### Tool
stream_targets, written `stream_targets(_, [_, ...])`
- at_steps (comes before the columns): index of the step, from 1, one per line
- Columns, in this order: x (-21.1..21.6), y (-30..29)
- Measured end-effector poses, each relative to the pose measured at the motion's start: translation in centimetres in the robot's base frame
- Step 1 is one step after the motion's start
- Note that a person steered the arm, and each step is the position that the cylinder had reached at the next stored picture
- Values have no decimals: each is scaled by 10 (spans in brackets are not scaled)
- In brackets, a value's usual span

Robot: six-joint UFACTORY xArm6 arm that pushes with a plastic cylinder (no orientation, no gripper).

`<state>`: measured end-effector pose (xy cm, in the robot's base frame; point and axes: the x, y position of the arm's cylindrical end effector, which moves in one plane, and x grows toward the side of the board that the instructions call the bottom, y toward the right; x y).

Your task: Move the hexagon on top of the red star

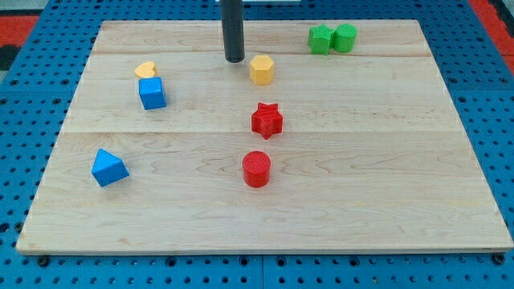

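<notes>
The yellow hexagon point(262, 70) lies on the wooden board near the view's top centre. The red star point(267, 120) lies a little below it, with a gap of bare board between them. My tip point(234, 59) stands just to the left of the hexagon and slightly above it in the view, close to it but apart. The rod rises straight up out of the view's top.
A red cylinder point(257, 169) lies below the star. A yellow heart point(145, 71) and a blue cube point(152, 93) sit at the upper left, a blue triangular block point(108, 168) at the lower left. Two green blocks point(333, 38) sit at the top right. The board point(385, 177) rests on a blue pegboard.
</notes>
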<state>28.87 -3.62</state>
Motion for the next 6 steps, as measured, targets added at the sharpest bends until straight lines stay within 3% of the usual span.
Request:
stream_targets(2, [-2,58])
stream_targets(3, [12,58])
stream_targets(5, [8,48])
stream_targets(6, [-2,-3])
